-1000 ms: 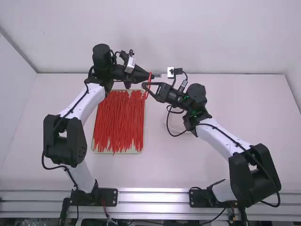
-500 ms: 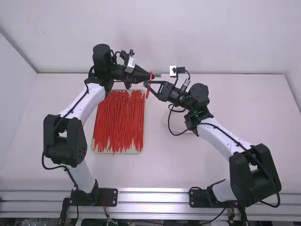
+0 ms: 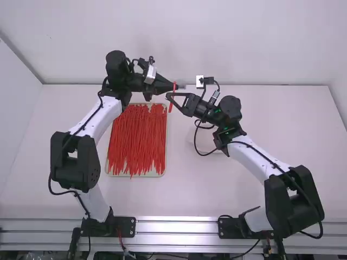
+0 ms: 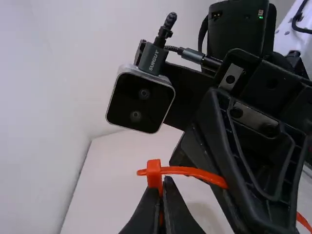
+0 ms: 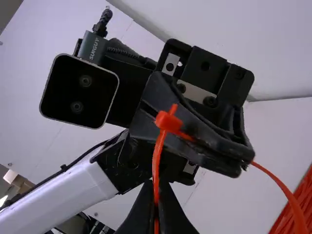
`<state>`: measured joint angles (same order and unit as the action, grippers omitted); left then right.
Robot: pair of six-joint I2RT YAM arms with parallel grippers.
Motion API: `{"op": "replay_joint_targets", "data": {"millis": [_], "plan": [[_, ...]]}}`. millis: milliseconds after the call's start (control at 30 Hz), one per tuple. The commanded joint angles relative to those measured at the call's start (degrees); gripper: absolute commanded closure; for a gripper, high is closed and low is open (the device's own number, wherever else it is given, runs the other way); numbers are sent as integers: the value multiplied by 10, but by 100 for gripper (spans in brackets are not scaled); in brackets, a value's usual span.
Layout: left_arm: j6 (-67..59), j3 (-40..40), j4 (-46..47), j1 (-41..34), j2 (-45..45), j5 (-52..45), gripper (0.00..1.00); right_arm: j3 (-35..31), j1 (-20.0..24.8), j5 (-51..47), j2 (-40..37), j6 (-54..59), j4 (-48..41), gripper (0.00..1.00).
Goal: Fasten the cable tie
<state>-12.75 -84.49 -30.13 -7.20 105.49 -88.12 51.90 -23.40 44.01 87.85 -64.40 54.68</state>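
A red cable tie (image 3: 172,96) hangs in the air between the two grippers, above the far end of the tray. My left gripper (image 3: 167,85) is shut on the tie just below its square head (image 4: 153,168). My right gripper (image 3: 170,98) comes from the right and is shut on the tie's strap (image 5: 157,161). In the right wrist view the head (image 5: 168,119) sits against the left gripper's black fingers (image 5: 204,134), and a thin red tail (image 5: 273,183) trails away. The two grippers nearly touch.
A wooden tray (image 3: 161,172) holds a thick pile of many red cable ties (image 3: 137,138) on the table's left half. The white table (image 3: 287,119) stretches to the right. A back wall stands close behind both grippers.
The right gripper has barely moved, and the tie is still between the two grippers. The left arm has hardly moved.
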Motion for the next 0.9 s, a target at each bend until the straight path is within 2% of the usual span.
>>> {"op": "replay_joint_targets", "data": {"millis": [0,133,500,867], "plan": [[48,2,-24,0,-12,-18,99,18,11,-16,3,-1,4,100],[57,2,-40,-12,-12,-17,99,18,0,-20,3,8,6,100],[57,5,-33,-14,-12,-17,99,18,14,-8,3,-3,56,100],[59,5,-60,-18,-12,-17,99,18,26,-8,3,-16,53,100]]}}
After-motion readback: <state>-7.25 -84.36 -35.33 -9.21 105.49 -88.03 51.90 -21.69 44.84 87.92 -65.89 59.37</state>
